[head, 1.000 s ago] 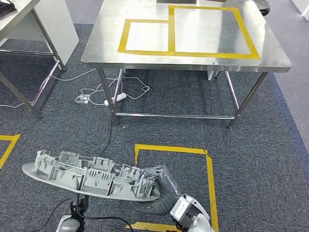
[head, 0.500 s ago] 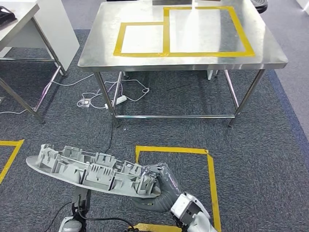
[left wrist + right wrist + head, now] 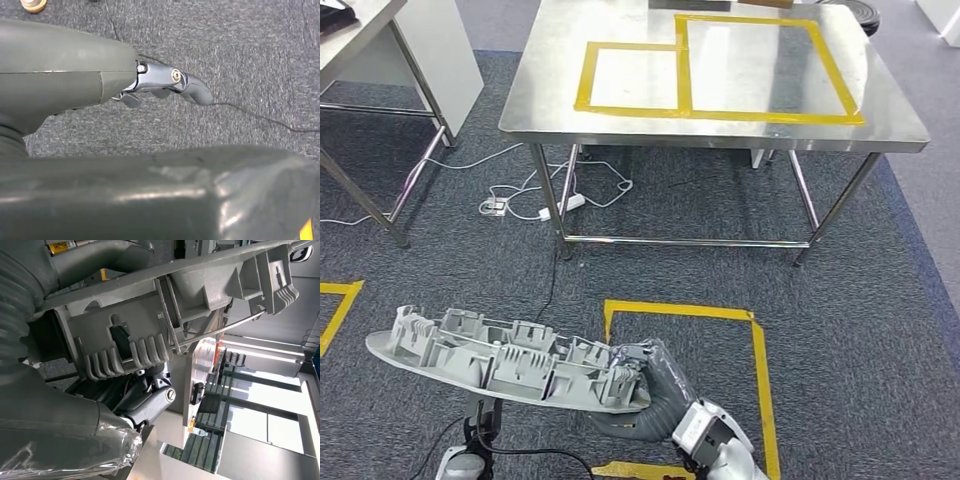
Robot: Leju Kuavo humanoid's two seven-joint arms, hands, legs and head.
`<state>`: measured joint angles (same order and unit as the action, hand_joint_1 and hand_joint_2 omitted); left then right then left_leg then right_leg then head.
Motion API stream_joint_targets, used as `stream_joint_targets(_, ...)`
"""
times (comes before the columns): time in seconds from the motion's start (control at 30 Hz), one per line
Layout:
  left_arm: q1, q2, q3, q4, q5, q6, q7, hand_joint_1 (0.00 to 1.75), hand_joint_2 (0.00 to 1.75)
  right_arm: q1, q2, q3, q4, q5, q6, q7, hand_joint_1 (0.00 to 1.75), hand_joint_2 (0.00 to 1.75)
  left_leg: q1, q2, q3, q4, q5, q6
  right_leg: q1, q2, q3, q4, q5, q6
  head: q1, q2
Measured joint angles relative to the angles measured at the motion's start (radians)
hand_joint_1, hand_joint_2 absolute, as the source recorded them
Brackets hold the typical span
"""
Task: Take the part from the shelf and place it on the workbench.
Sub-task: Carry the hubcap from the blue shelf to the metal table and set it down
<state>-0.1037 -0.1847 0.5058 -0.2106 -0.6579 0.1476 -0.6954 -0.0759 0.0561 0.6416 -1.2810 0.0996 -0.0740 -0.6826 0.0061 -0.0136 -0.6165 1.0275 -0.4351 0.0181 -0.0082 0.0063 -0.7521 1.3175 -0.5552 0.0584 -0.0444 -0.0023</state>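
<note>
From the head view, the right hand (image 3: 652,385) grips one end of the long grey part (image 3: 501,360), carried well short of the workbench (image 3: 546,95). Next it must get closer.

The left wrist view shows the left hand (image 3: 166,85) empty, fingers straight.

The right wrist view shows fingers (image 3: 151,405) wrapped under the part (image 3: 151,330).

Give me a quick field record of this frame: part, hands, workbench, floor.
part: long grey ribbed plastic part, carried roughly level, off the workbench
right hand: right hand grips the part at one end
left hand: left hand holds nothing, fingers extended over the carpet
workbench: steel workbench ahead, top marked with two yellow tape rectangles
floor: grey carpet, yellow tape square, white cables under the workbench
task state: part not yet placed
</note>
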Motion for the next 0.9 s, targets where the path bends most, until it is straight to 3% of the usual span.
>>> stream_joint_targets(0.03, 0.0, 0.0, 0.0, 0.0, 0.0, 0.0, 0.0, 0.0, 0.0, 0.0, 0.0, 0.0, 0.0, 0.0, 0.0, 0.0, 1.75, 1.75, -0.003, -0.001, 0.003, 0.0, -0.001, 0.002, 0.003, 0.0, 0.017, -0.038, 0.029, -0.007, 0.0, 0.0)
stream_joint_targets(0.1, 0.0, -0.001, 0.0, 0.0, 0.0, 0.0, 0.0, 0.0, 0.0, -0.001, 0.0, 0.0, 0.0, 0.0, 0.0, 0.0, 1.75, 1.75, -0.009, -0.002, 0.01, 0.0, -0.005, 0.003, 0.013, 0.0, 0.084, -0.172, 0.094, -0.025, -0.001, 0.0)
stream_joint_targets(0.17, -0.001, -0.001, 0.0, 0.0, 0.0, 0.0, 0.0, 0.0, 0.0, -0.002, 0.0, 0.0, 0.0, 0.0, 0.0, 0.0, 1.75, 1.75, -0.011, -0.003, 0.009, 0.002, -0.007, -0.002, 0.02, 0.0, 0.129, -0.259, 0.117, -0.036, -0.002, 0.0)
stream_joint_targets(0.27, 0.0, -0.002, 0.0, 0.0, 0.0, 0.0, 0.0, 0.0, 0.0, -0.002, 0.0, 0.0, 0.0, 0.0, 0.0, 0.0, 1.75, 1.75, -0.008, -0.002, 0.005, 0.002, -0.007, -0.017, 0.022, 0.003, 0.138, -0.28, 0.118, -0.04, -0.004, 0.0)
stream_joint_targets(0.33, -0.002, -0.001, -0.001, 0.0, 0.0, 0.0, 0.0, 0.0, 0.0, -0.003, 0.001, 0.0, 0.0, 0.0, 0.0, 0.0, 1.75, 1.75, -0.007, -0.001, -0.009, 0.034, -0.029, -0.031, 0.015, 0.001, 0.146, -0.292, 0.122, -0.046, -0.007, 0.0)
stream_joint_targets(0.43, -0.001, 0.0, -0.001, 0.0, 0.0, 0.001, -0.001, 0.0, 0.0, -0.005, 0.002, -0.001, 0.0, 0.0, 0.0, -0.001, 1.75, 1.75, 0.0, 0.0, -0.094, 0.201, -0.105, -0.053, 0.007, -0.001, 0.151, -0.297, 0.122, -0.049, -0.01, 0.0)
stream_joint_targets(0.47, 0.0, 0.0, -0.001, 0.0, 0.0, 0.001, -0.001, 0.0, 0.0, -0.004, 0.002, -0.001, 0.0, 0.0, 0.0, 0.0, 1.75, 1.75, 0.004, 0.0, -0.119, 0.246, -0.115, -0.057, 0.005, 0.0, 0.152, -0.297, 0.121, -0.049, -0.011, 0.0)
stream_joint_targets(0.5, 0.0, 0.001, -0.001, 0.0, 0.0, 0.001, -0.001, 0.0, 0.0, -0.004, 0.002, -0.001, 0.0, 0.0, 0.0, 0.0, 1.75, 1.75, 0.007, 0.0, -0.129, 0.258, -0.106, -0.062, 0.002, 0.0, 0.153, -0.296, 0.121, -0.048, -0.01, 0.0)
stream_joint_targets(0.53, 0.0, 0.002, -0.001, 0.0, 0.0, 0.001, -0.001, 0.0, 0.0, -0.004, 0.002, -0.001, 0.0, 0.0, 0.0, 0.0, 1.75, 1.75, 0.01, 0.001, -0.12, 0.234, -0.08, -0.065, -0.001, 0.001, 0.154, -0.296, 0.119, -0.045, -0.011, 0.0)
stream_joint_targets(0.6, -0.001, 0.003, -0.001, 0.0, 0.0, 0.001, 0.0, 0.0, 0.0, -0.004, 0.002, -0.001, 0.0, 0.0, 0.0, 0.0, 1.75, 1.75, 0.017, 0.003, -0.064, 0.114, -0.008, -0.076, -0.006, 0.004, 0.158, -0.293, 0.114, -0.035, -0.011, 0.0)
stream_joint_targets(0.67, -0.004, 0.001, -0.001, 0.0, 0.001, 0.0, 0.001, 0.0, 0.0, -0.005, 0.003, -0.001, 0.0, 0.0, 0.0, 0.0, 1.75, 1.75, 0.02, 0.003, -0.02, 0.019, 0.02, -0.072, -0.004, 0.006, 0.156, -0.285, 0.108, -0.021, -0.014, 0.0)
stream_joint_targets(0.8, -0.004, 0.002, 0.0, 0.0, 0.001, -0.001, 0.004, 0.0, 0.0, -0.005, 0.003, -0.001, 0.0, 0.0, 0.0, 0.0, 1.75, 1.75, 0.018, 0.0, -0.013, 0.001, 0.012, -0.033, -0.003, 0.004, 0.15, -0.28, 0.098, -0.003, -0.01, 0.0)
stream_joint_targets(0.83, -0.004, 0.002, 0.0, 0.0, 0.0, 0.0, 0.005, 0.0, 0.0, -0.005, 0.003, 0.0, 0.0, 0.0, 0.0, 0.0, 1.75, 1.75, 0.018, 0.0, -0.012, 0.0, 0.011, -0.025, -0.003, 0.003, 0.139, -0.256, 0.083, 0.001, -0.008, 0.0)
stream_joint_targets(0.9, -0.004, 0.002, 0.0, 0.0, -0.003, 0.0, 0.006, 0.0, 0.0, -0.006, 0.003, 0.0, 0.0, 0.0, 0.0, 0.0, 1.75, 1.75, 0.017, 0.0, -0.01, 0.0, 0.009, -0.014, -0.003, 0.001, 0.087, -0.149, 0.031, 0.003, -0.002, 0.0)
